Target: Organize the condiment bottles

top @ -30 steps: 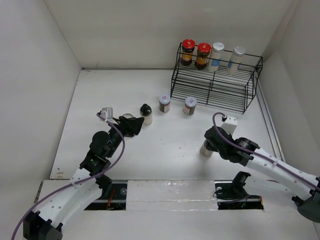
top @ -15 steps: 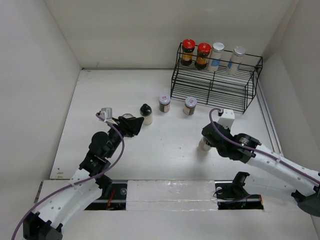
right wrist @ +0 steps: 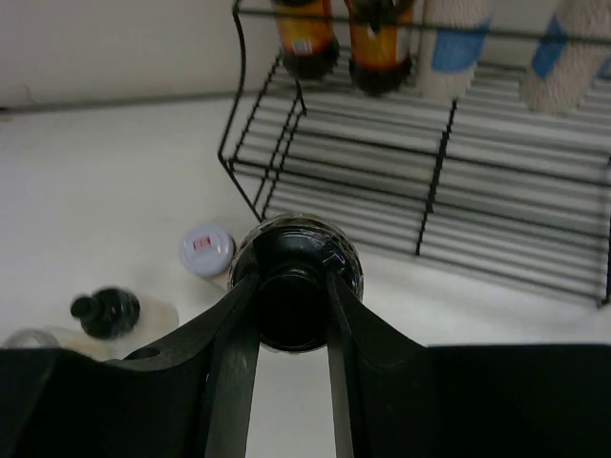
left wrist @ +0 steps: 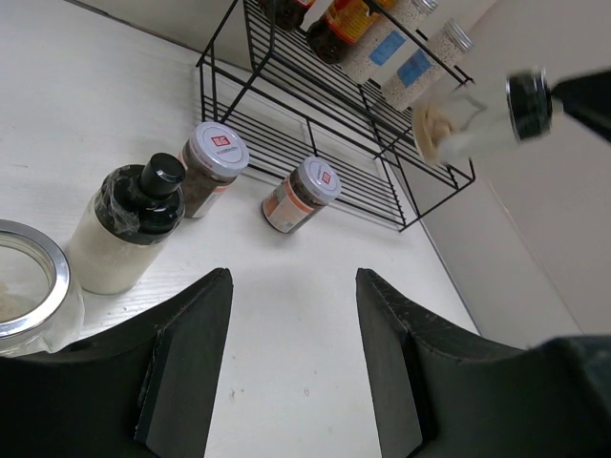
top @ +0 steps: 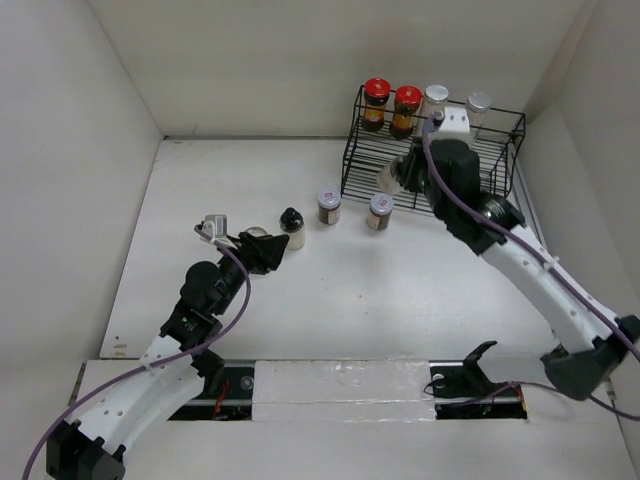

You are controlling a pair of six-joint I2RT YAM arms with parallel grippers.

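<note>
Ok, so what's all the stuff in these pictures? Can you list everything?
red-capped jars: two, dark, top shelf of the rack, left end
silver-lidded bottles: two, pale with blue labels, top shelf, right of the red-capped ones
spice jars: two, dark with pale lids, on the table in front of the rack
standing cream bottle: one, black cap, on the table left of the spice jars
held cream bottle: one, black cap, tipped sideways in the air by the rack
clear jar: one, silver rim, beside the left gripper
wire rack: one, black, far right
table: one, white
left gripper: black, open, empty
right gripper: black, gripping the held cream bottle
</note>
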